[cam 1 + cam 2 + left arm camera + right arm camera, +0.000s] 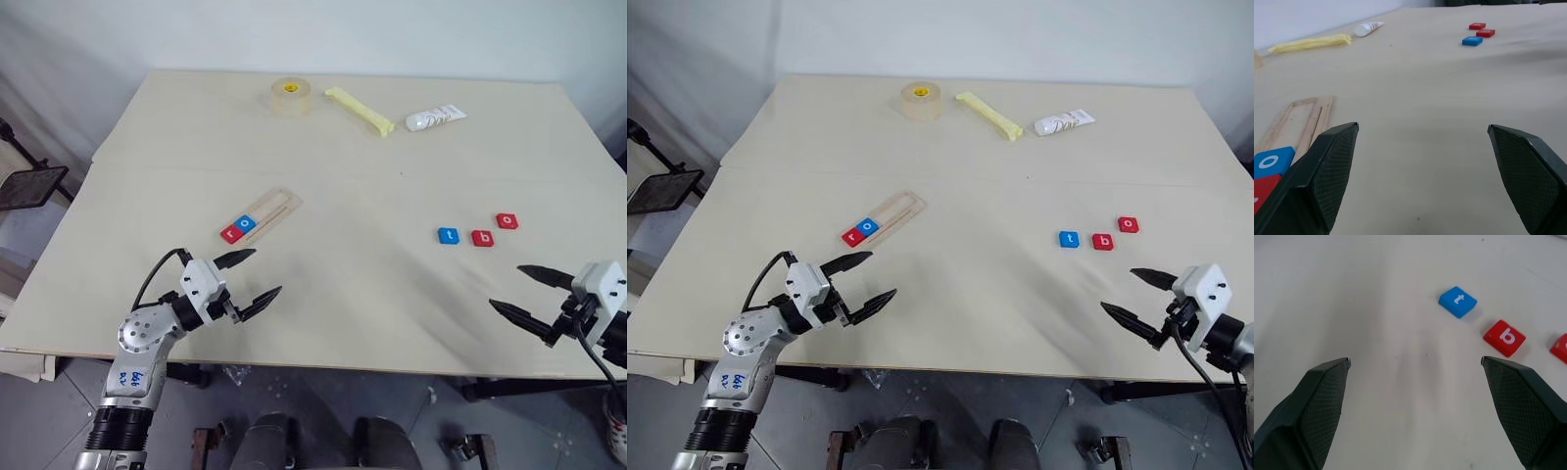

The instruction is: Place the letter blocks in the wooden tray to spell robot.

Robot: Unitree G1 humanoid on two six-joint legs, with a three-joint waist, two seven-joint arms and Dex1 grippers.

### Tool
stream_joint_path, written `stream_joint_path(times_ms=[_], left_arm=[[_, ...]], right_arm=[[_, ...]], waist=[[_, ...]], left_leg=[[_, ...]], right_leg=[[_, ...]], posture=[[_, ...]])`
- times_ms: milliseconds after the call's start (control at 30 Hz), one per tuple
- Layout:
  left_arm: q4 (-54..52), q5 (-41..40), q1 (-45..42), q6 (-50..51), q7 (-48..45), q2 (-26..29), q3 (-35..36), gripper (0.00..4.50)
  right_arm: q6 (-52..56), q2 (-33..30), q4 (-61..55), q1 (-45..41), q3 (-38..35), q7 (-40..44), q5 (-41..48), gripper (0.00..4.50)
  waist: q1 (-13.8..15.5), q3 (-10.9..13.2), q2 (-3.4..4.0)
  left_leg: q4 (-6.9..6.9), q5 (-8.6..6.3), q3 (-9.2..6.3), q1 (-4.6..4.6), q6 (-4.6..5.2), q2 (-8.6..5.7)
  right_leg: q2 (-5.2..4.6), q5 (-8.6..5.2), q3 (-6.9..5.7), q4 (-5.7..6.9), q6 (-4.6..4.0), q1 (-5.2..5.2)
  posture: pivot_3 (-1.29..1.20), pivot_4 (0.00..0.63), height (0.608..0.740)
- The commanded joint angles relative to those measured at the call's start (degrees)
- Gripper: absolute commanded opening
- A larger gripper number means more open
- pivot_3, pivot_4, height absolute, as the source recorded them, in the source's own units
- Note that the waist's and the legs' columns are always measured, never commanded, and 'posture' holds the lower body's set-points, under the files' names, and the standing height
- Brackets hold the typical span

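Lying flat on the pale surface (323, 294), the small rigid red "b" tile (483, 238) looks light, probably slick; opposite edges should be pinched by the wide-open, empty right gripper (527, 291).

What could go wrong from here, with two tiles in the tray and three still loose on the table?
1. The red b lies close between the blue t and the red o; the open right gripper could nudge a neighbour while picking it.
2. The red r and blue o sit at the near end of the wooden tray; a careless placement could push them or shift the tray.
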Motion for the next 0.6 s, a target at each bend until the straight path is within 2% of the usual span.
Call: stream_joint_path(times_ms=[33, 267, 433, 533, 600], left_arm=[[-2.4, -0.6, -0.3, 0.7, 2.0, -0.2, 1.2, 4.5], [-6.8, -0.9, 0.9, 4.0, 6.3, 0.6, 2.9, 4.5], [-10.0, 0.3, 4.0, 8.6, 8.9, 3.6, 5.8, 4.5], [-10.7, -0.9, 6.1, 9.6, 9.9, 4.9, 8.9, 4.5], [-12.8, -1.3, 9.3, 14.1, 10.6, 7.7, 12.7, 4.5]], right_arm=[[-0.2, -0.7, -0.3, -0.9, -1.1, -0.6, 0.7, 4.48], [0.9, -1.3, -0.3, -1.8, -1.3, -0.4, 1.0, 4.48], [1.2, -1.5, 0.4, -2.7, -1.5, -0.5, 0.8, 4.48], [1.0, -1.3, 0.9, -3.4, -1.5, -1.1, 0.6, 4.48], [0.9, -1.2, 2.3, -5.2, -0.6, -1.2, 0.2, 4.48]], waist=[[0.0, 0.0, 0.0], [0.0, 0.0, 0.0], [-0.1, 0.0, 0.0], [-0.1, 0.0, 0.0], [-0.2, 0.0, -0.02]], left_leg=[[0.0, 0.0, -0.01, 0.0, 0.0, 0.0], [0.0, 0.0, -0.01, 0.0, 0.0, 0.0], [0.0, 0.0, -0.02, 0.0, 0.0, 0.01], [-0.01, 0.0, -0.02, 0.0, 0.0, 0.01], [-0.01, 0.0, -0.04, 0.0, -0.01, 0.02]], right_leg=[[0.0, 0.0, -0.01, 0.0, 0.0, 0.0], [0.0, 0.0, 0.0, 0.0, 0.0, 0.0], [0.01, 0.0, 0.0, -0.01, 0.0, 0.0], [0.01, 0.0, 0.01, -0.01, 0.0, 0.0], [0.01, 0.0, 0.0, -0.01, 0.0, 0.0]], posture=[[0.0, 0.15, 0.74], [0.0, 0.15, 0.74], [0.0, 0.15, 0.74], [0.0, 0.15, 0.74], [0.0, 0.15, 0.74]])
